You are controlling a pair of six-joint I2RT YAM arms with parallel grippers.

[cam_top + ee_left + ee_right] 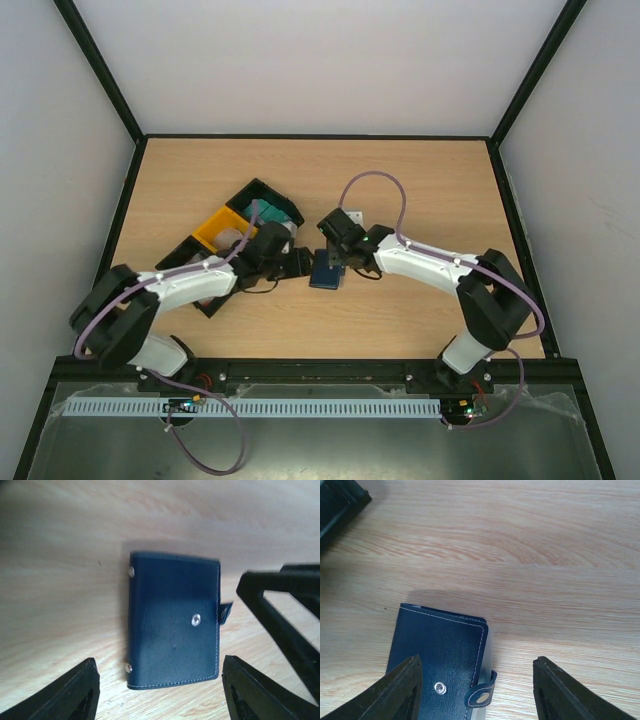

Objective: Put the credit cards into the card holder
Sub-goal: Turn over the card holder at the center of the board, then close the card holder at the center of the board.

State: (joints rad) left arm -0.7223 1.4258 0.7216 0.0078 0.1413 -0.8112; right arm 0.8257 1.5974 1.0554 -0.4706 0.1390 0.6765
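White arms (190, 284), black joints (492, 290), lilac cables (375, 177), black claws (160, 659)

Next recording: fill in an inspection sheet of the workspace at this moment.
Surface: wooden table, light grain.
Job's things: dark blue wallet lying flat mid-table, folded shut, snap tab unfastened; cards too small to tell.
Clutter: black-and-yellow tray beyond the left arm.
End effectors: left end effector and right end effector both open over the wallet, not gripping it.
Cables: purple cable looping along each arm.
Surroundings: white walls.
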